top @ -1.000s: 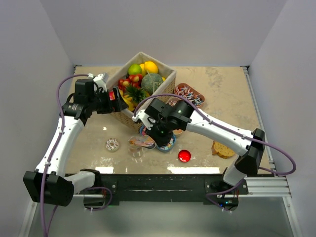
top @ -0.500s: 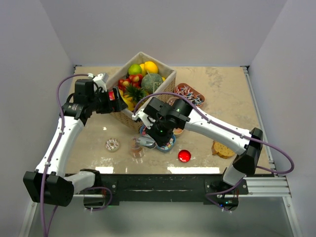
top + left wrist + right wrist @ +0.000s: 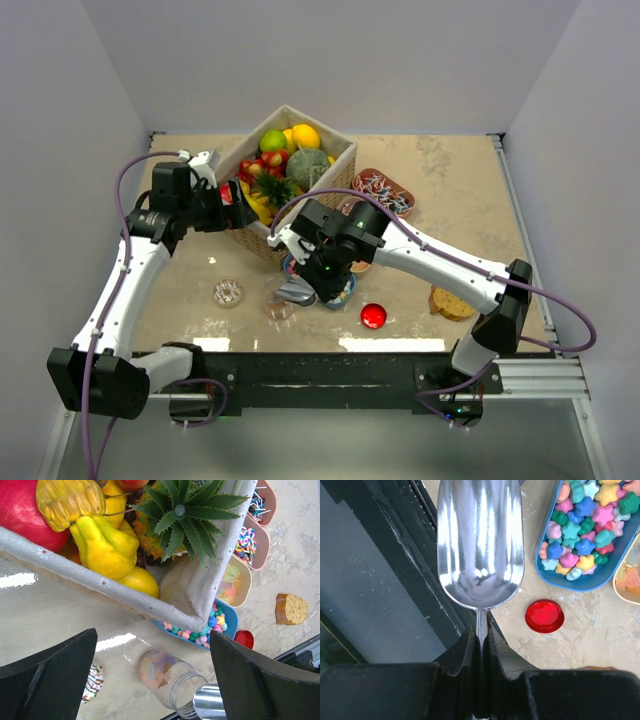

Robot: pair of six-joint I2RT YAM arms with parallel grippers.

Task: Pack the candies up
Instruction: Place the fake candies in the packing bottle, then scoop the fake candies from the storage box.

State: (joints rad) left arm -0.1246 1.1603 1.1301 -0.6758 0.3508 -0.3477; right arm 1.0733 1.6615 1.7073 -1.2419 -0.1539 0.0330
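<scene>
Our right claw (image 3: 480, 639) is clenched on the thin handle of a shiny metal scoop (image 3: 480, 540), whose polished bowl juts straight ahead of the fingers. Ahead and to the right in its wrist view, the pastel star-shaped candies (image 3: 580, 525) lie heaped in a blue oblong plastic tray (image 3: 580, 584). A round red lid (image 3: 544, 615) sits on the table nearer the claw on that same side, apart from the tray. Our left claw (image 3: 153, 634) is released, fingers spread wide, hovering by the corner of a cloth-lined basket (image 3: 100, 584) of toy fruit. Below it, between its fingers, we see a clear glass jar (image 3: 167, 677) with a few pastel pieces at its bottom. The scoop's lip is just beside the jar's mouth, and a sprinkled doughnut (image 3: 90, 682) lies by the left finger.
</scene>
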